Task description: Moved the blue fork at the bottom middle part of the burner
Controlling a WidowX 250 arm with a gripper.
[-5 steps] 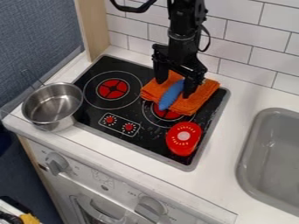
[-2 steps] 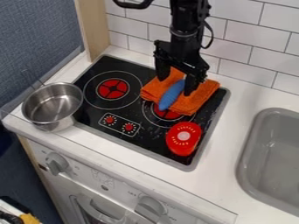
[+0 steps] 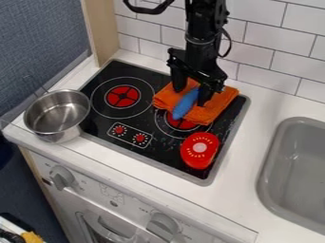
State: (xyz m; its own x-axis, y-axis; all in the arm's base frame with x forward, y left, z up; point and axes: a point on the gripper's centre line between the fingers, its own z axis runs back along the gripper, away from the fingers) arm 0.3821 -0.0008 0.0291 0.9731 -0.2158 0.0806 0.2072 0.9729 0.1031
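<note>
1. One black tool (image 3: 191, 98) hangs over the far right part of the cooktop (image 3: 166, 153), its two fingers spread apart, one on each side of the blue fork (image 3: 186, 103). It looks released, with the fork between the fingers but no clear grip on it.
2. The blue fork, plump and rounded enough that its fork shape cannot be made out, lies on a folded orange cloth (image 3: 217, 105), which partly covers the right burner ring (image 3: 181, 122).
3. Its long axis slants from far right to near left. The far end sits between the fingers; the near end points out past them, toward the viewer.
4. The fingers stand roughly across that axis, so closing should pinch the fork by its sides, probably toward the far end. The right finger looks very close to it; contact cannot be told.
5. Grasping seems to be the step in hand, with the carry and placement left to do. The goal is probably the near middle of the cooktop, between the control panel (image 3: 129, 135) and the red rounded item (image 3: 200, 159).
6. Pinching low might drag the soft cloth along, and an off-centre hold could let the near end droop.
</note>
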